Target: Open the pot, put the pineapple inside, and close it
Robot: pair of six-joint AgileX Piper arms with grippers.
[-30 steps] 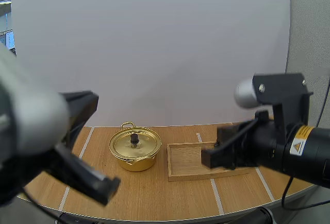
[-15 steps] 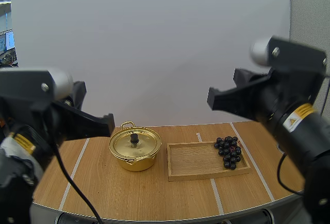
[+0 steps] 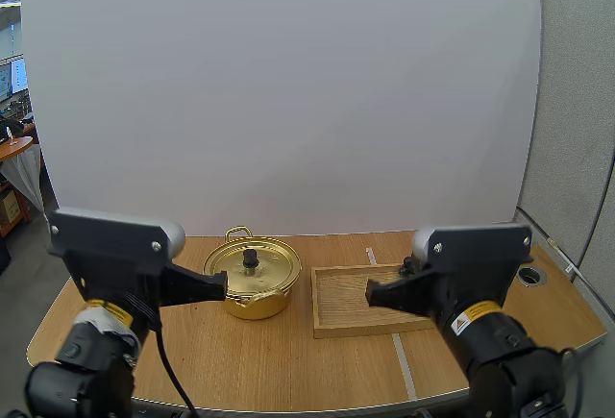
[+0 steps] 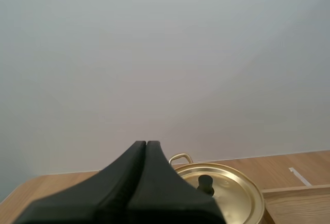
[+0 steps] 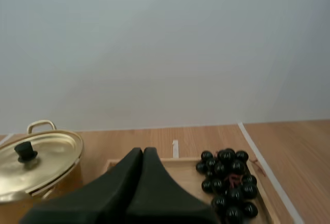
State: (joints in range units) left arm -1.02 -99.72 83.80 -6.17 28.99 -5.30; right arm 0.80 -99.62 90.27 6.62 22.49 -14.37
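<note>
A gold pot (image 3: 258,276) with its lid on and a black knob (image 3: 250,258) stands left of centre on the table. A wooden tray (image 3: 341,308) lies to its right. In the right wrist view a bunch of dark grapes (image 5: 227,182) lies at the tray's (image 5: 186,172) right end; no pineapple shows. My left gripper (image 3: 223,285) is shut on nothing, its tip close to the pot's left side. My right gripper (image 3: 369,293), also shut and empty, hovers over the tray. The left wrist view has the shut gripper (image 4: 146,143) before the pot (image 4: 229,193).
White tape lines (image 3: 402,365) cross the wooden table. A round hole (image 3: 529,274) sits in the table at the far right. The pot (image 5: 38,165) and tray stand close together, with open tabletop in front of them.
Both arms have swung down from raised poses and now sit low near the table's front. The right arm now covers the grapes in the high view. Pot and tray have not moved.
</note>
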